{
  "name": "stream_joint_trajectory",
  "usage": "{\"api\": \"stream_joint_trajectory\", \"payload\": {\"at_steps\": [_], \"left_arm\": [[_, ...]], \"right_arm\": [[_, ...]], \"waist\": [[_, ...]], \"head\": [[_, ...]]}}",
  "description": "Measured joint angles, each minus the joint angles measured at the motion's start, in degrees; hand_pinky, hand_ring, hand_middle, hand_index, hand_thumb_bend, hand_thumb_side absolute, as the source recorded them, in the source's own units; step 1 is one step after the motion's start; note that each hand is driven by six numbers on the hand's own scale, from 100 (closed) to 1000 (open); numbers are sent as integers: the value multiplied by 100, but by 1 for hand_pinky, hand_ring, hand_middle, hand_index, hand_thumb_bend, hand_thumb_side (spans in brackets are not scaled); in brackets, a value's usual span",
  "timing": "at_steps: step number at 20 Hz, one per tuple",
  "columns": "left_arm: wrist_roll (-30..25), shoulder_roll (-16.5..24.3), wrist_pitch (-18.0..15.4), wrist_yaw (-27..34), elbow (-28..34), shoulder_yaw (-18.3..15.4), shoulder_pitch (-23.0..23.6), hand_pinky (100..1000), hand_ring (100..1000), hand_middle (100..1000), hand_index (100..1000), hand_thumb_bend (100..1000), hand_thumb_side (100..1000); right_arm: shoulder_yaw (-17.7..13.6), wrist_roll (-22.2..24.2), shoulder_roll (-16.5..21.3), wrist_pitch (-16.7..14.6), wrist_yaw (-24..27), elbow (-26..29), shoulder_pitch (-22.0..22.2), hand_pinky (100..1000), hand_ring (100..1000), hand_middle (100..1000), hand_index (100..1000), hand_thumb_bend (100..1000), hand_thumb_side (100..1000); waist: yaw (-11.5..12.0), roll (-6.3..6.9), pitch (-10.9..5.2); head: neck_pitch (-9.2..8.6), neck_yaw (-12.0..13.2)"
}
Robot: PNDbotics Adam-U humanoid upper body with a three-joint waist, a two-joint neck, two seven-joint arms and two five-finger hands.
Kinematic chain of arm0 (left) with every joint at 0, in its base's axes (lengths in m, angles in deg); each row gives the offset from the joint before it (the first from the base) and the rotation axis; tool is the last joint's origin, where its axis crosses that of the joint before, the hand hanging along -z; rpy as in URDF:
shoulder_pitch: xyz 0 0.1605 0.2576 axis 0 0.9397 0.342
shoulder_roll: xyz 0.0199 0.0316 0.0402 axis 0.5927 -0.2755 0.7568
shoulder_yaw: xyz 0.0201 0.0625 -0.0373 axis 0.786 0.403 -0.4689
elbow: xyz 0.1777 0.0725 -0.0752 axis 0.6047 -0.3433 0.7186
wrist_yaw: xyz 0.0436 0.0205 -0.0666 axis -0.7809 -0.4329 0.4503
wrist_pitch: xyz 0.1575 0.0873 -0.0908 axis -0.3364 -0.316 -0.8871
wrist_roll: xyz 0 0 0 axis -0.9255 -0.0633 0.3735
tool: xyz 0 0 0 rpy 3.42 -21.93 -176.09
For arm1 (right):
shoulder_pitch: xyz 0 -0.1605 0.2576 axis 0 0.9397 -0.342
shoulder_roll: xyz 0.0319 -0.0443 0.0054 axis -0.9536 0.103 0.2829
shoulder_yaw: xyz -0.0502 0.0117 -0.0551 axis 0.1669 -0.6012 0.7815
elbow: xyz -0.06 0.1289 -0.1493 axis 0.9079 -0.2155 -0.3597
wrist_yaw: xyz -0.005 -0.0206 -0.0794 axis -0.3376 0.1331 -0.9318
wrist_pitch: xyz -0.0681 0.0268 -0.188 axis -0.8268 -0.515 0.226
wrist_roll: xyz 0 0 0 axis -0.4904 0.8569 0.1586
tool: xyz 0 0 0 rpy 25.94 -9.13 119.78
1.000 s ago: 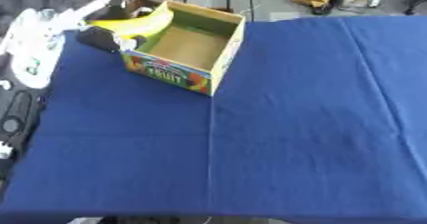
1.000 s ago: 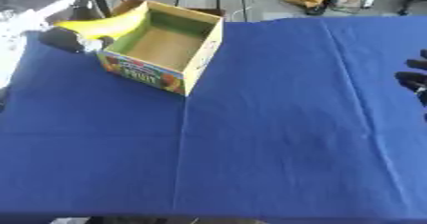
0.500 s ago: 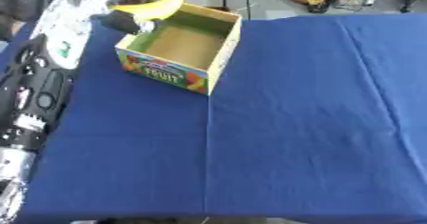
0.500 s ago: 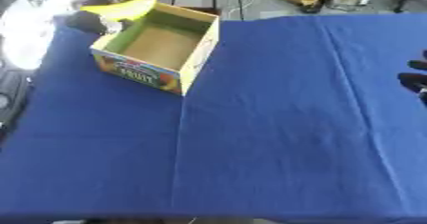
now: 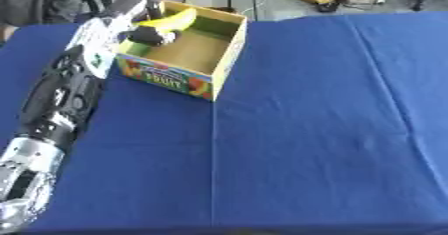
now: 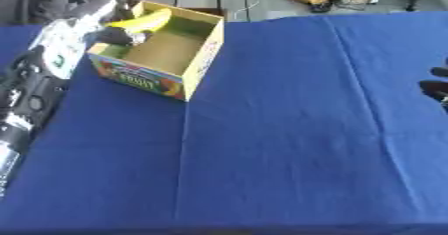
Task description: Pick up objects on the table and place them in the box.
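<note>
The box stands at the far left of the counter. The left hand is over the box's left wall, holding the banana above its interior. The right hand shows at the right edge.

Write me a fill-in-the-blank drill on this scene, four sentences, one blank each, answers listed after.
1. The left hand holds a yellow ____ over the box.
2. The tablecloth under the box is ____ in colour.
3. The word printed on the front of the box is ____.
4. The right hand shows only at the ____ edge of the right eye view.

Missing words: banana; blue; FRUIT; right
</note>
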Motion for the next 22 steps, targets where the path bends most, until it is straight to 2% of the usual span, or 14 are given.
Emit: {"api": "stream_joint_trajectory", "payload": {"at_steps": [4,10,17,19,22], "left_arm": [[264,-146,204,-298,-609,25,-144,710,614,587,675,532,554],[572,-153,198,-365,-1074,29,-239,710,621,596,682,537,563],[702,-149,122,-265,-1076,62,-238,722,659,615,692,573,585],[763,-141,57,-171,-950,64,-236,732,683,623,693,611,609],[872,-89,-100,31,-612,98,-221,735,692,629,691,621,644]], "right_arm": [[16,13,-30,11,1,-17,-3,819,675,688,808,100,908],[16,21,-40,18,1,-26,-3,819,675,688,808,100,907],[16,23,-40,20,1,-26,-3,818,675,688,808,100,907],[14,23,-40,19,2,-26,-2,818,675,688,808,100,907],[11,18,-40,14,2,-27,3,818,675,688,808,100,906]], "waist": [[-29,15,18],[-36,25,19],[-26,24,10],[-19,20,4],[15,16,-10]], "head": [[-1,37],[-1,37],[-1,34],[-1,31],[-1,12]]}}
